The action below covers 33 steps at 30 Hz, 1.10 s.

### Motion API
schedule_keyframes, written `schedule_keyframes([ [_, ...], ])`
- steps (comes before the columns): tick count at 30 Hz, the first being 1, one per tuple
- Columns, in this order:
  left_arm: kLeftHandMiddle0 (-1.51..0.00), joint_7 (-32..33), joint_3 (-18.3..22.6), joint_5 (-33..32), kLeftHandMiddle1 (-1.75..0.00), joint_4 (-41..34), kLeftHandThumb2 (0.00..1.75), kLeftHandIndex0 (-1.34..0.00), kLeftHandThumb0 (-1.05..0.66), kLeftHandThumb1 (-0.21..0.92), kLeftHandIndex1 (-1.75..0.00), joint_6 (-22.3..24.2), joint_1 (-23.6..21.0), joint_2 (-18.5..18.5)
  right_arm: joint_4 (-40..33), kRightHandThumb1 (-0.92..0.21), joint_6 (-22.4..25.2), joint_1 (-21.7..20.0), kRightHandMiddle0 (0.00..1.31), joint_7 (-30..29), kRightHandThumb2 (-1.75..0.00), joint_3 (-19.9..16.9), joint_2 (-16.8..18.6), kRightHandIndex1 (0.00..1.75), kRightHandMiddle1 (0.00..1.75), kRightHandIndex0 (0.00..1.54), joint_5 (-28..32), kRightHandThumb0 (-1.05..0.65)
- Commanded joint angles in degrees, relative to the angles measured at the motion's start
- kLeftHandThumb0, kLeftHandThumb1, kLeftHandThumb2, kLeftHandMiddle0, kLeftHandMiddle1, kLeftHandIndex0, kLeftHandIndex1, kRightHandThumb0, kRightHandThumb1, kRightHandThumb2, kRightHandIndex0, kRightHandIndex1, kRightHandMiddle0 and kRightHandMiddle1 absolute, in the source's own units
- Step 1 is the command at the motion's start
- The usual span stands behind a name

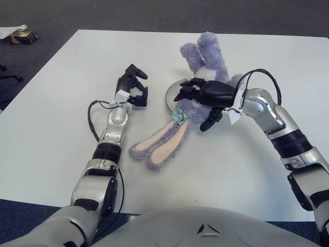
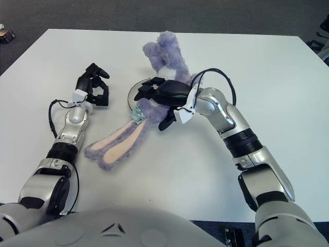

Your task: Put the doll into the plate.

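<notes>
The right hand [image 1: 203,98] lets go of the purple doll [image 1: 177,128] around its middle, fingers opening over the body; the doll sprawls across the plate [image 1: 168,98], long ears trailing onto the white table [image 1: 51,118]; the left hand [image 1: 132,86] shows left of the plate, fingers curled, holding nothing; no writing is readable.

White table [image 1: 61,134], dark carpet [image 1: 41,13], small box [image 1: 23,36] top left.
</notes>
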Motion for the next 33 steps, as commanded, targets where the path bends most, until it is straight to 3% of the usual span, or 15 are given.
schedule_keyframes([
  [1, -0.76, 0.0, -0.48, 0.19, -1.75, 2.54, 1.51, -0.47, -0.02, 0.16, -1.74, 0.57, 4.72, -0.81, 2.22, -0.87, -0.94, -0.12, 0.0, 1.34, -0.27, 0.11, -1.24, 0.06, 0.64, 0.01, 1.16, -0.92],
  [5, -0.76, -0.09, -0.46, 0.09, -1.75, 2.31, 1.51, -0.47, -0.02, 0.16, -1.73, 0.75, 4.81, -0.91, 4.19, -0.87, -3.41, -1.44, 0.0, 1.9, -0.27, -0.15, -1.83, 0.06, 0.63, 0.02, 3.23, -0.91],
  [8, -0.76, -0.36, -0.41, -0.15, -1.75, 2.19, 1.5, -0.47, -0.02, 0.17, -1.72, 0.86, 4.86, -0.99, 6.47, -0.89, -6.08, -3.0, 0.0, 2.8, -0.28, -0.5, -2.24, 0.06, 0.53, 0.01, 5.77, -0.93],
  [16, -0.75, -0.83, -0.32, -0.6, -1.75, 1.95, 1.49, -0.48, -0.02, 0.17, -1.71, 1.23, 4.98, -1.16, 14.14, -0.92, -8.18, -7.37, 0.0, 12.47, -0.29, -0.7, -0.97, 0.04, 0.33, 0.0, 19.51, -0.96],
  [20, -0.76, -1.26, -0.37, -0.75, -1.75, 1.84, 1.49, -0.48, -0.02, 0.17, -1.71, 1.65, 4.99, -1.11, 21.59, -0.87, -5.49, -10.96, 0.0, 22.5, -0.28, -4.62, 0.43, 0.05, 0.34, 0.03, 33.53, -0.89],
  [25, -0.77, -1.16, -0.42, -0.69, -1.75, 1.82, 1.51, -0.5, -0.02, 0.15, -1.69, 1.73, 5.01, -1.06, 23.57, -0.72, -3.27, -12.68, 0.0, 26.64, -0.43, -6.86, 0.83, 0.05, 0.48, 0.09, 37.33, -0.82],
  [31, -0.78, -0.49, -0.58, -0.1, -1.75, 2.22, 1.52, -0.53, -0.02, 0.14, -1.67, 2.11, 4.86, -0.99, 22.64, -0.44, 6.21, -16.16, 0.0, 31.36, -0.71, -9.91, 1.21, 0.08, 0.69, 0.14, 41.64, -0.76],
  [33, -0.78, -0.53, -0.65, 0.01, -1.75, 2.33, 1.52, -0.53, -0.02, 0.14, -1.67, 2.21, 4.84, -0.95, 22.85, -0.4, 10.64, -17.1, 0.0, 33.49, -0.74, -11.16, 1.0, 0.08, 0.72, 0.14, 43.68, -0.75],
])
